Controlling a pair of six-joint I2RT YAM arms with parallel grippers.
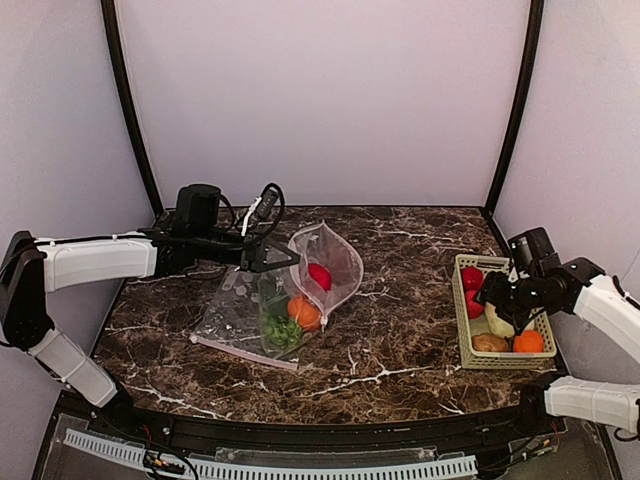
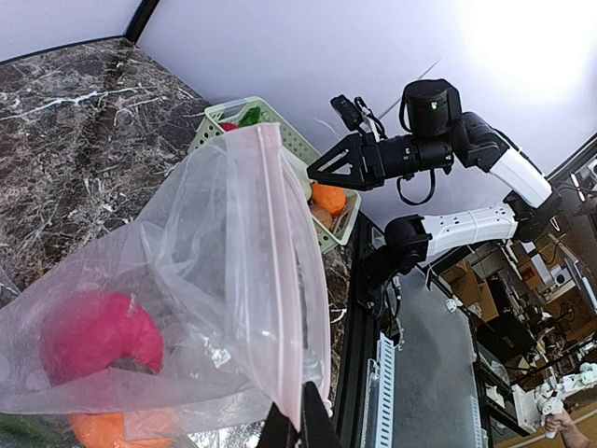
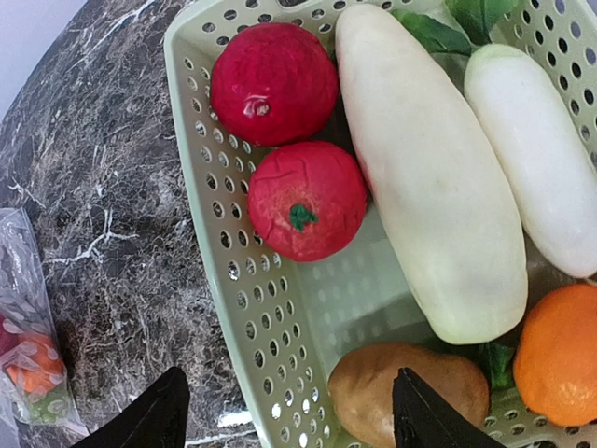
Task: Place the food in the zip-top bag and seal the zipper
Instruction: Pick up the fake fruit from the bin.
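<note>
The nearer red apple looks the likely next pick. Your right gripper hangs open and empty over the basket, one finger outside its wall, so shift inward until both fingers straddle the apple before closing. The left gripper is clamped on the zipper, holding the bag open mid-table, well apart from the basket.

On the table we see the zip-top bag left of centre, one apple in it. At the right edge we find the basket, holding two more apples far, radishes to their right, a potato near.
</note>
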